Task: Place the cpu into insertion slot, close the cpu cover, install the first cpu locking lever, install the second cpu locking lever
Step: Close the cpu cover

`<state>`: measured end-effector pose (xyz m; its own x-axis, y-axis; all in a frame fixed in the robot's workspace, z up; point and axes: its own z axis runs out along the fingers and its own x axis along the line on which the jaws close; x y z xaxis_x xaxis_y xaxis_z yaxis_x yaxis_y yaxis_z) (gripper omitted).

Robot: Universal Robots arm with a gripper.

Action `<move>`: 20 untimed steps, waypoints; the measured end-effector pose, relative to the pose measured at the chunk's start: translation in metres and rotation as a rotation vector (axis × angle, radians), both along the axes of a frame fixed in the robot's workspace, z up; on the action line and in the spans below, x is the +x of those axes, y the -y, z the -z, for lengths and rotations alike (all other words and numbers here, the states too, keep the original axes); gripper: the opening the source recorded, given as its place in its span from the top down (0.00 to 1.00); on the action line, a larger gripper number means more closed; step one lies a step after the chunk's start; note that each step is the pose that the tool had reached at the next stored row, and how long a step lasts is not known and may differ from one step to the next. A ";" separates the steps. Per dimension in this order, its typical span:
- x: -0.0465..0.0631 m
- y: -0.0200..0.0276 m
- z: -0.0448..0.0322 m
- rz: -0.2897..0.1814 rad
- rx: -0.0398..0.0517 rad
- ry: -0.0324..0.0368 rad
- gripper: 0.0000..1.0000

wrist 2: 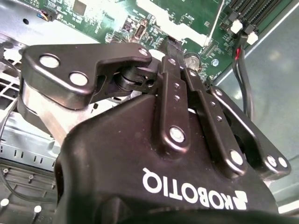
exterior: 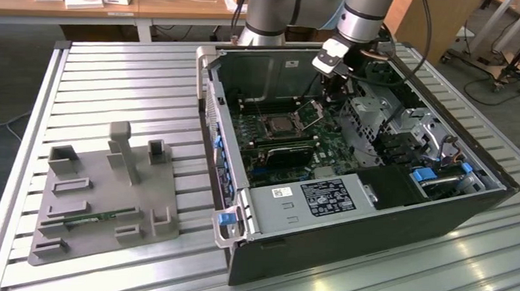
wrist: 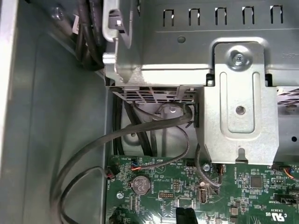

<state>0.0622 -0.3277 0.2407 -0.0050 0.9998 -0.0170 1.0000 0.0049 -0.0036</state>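
One cpu [exterior: 278,125] seemingly in insertion slot [exterior: 263,127] | tool [exterior: 331,93] near it, by raised cpu cover [exterior: 313,112] | spread: fully shut

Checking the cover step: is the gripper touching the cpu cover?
Cannot tell. In the exterior view the gripper reaches down close beside the raised cpu cover, but neither contact nor a gap shows plainly between them.

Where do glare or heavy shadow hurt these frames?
Exterior view: bright streaks of glare on the table in the foreground. Second wrist view: a patch of the motherboard is washed out white beyond the dark gripper. First wrist view: even light, no deep shadow in the metal cage's opening where the cables run.
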 end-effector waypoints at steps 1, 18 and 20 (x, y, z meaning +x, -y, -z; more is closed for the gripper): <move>0.000 0.0004 0.0006 0.000 -0.0001 0.0000 0.90; -0.013 0.0028 0.0073 0.000 -0.0003 0.0000 0.90; -0.013 0.0027 0.0071 0.000 -0.0004 0.0000 0.90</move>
<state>0.0489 -0.3304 0.2337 -0.0053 0.9998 -0.0175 1.0000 0.0052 -0.0036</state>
